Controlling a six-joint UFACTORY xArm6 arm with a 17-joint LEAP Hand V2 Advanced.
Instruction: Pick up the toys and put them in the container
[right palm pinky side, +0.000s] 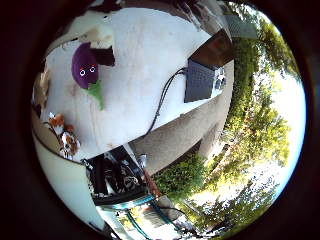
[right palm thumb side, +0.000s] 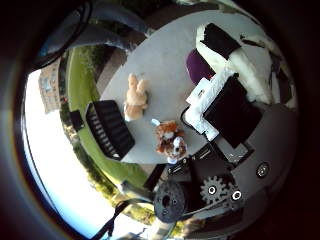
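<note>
A purple eggplant plush toy (right palm pinky side: 85, 65) with a green leaf lies on the pale table top (right palm pinky side: 150, 60). In the thumb side view, a tan bunny plush (right palm thumb side: 135, 95) and a brown and white dog plush (right palm thumb side: 172, 140) lie on the table beside a black slatted crate (right palm thumb side: 108, 128). My right hand (right palm thumb side: 232, 98) hangs just above the table, close to the eggplant. Its white and black fingers are relaxed and hold nothing.
An open laptop with a lead running from it sits on the table near the edge. The robot's base parts (right palm pinky side: 120, 175) stand at the near side. Grass (right palm thumb side: 85, 90) and bushes (right palm pinky side: 185, 175) lie beyond the table.
</note>
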